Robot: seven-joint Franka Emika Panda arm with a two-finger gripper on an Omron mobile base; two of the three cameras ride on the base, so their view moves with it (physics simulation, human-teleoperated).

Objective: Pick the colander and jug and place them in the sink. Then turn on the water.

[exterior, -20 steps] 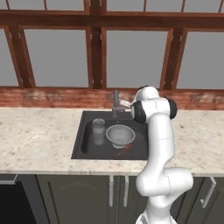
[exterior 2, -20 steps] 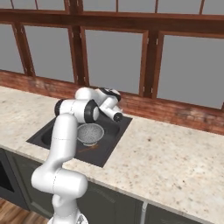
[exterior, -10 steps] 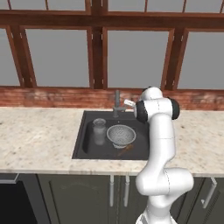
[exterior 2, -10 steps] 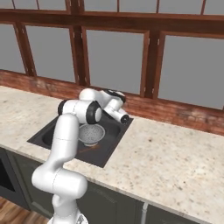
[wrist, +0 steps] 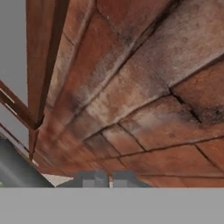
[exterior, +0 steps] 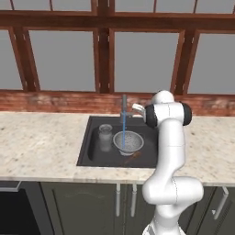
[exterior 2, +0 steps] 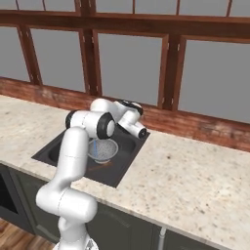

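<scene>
The speckled worktop (exterior: pixel 41 147) is spanning the middle band of the left base view, below a brick ledge (exterior: pixel 55 101) and wood-framed windows (exterior: pixel 69 55). The sink (exterior: pixel 89 156) is sitting at the centre of that frame as a dark basin set into the stone; in the right base view it is lying at centre left, partly behind the arm. Inside the basin, the colander (exterior: pixel 128 142) is resting toward the right and the jug (exterior: pixel 105 136) is standing upright just beside it on the left. The water (exterior: pixel 123 129) is falling as a thin blue line from the faucet (exterior: pixel 124 103) at the basin's back edge into the colander. The pincer (exterior: pixel 137 109) is hanging just right of the faucet's top; in the hand view its tips (wrist: pixel 95 180) are lying close together at the bottom edge, pointing at brick, and whether they are clenched or grasping anything cannot be told. Judged from this layout, both placements are done and the water step is completing. The next move probably calls only for drawing the arm clear of the faucet without knocking the handle.
</scene>
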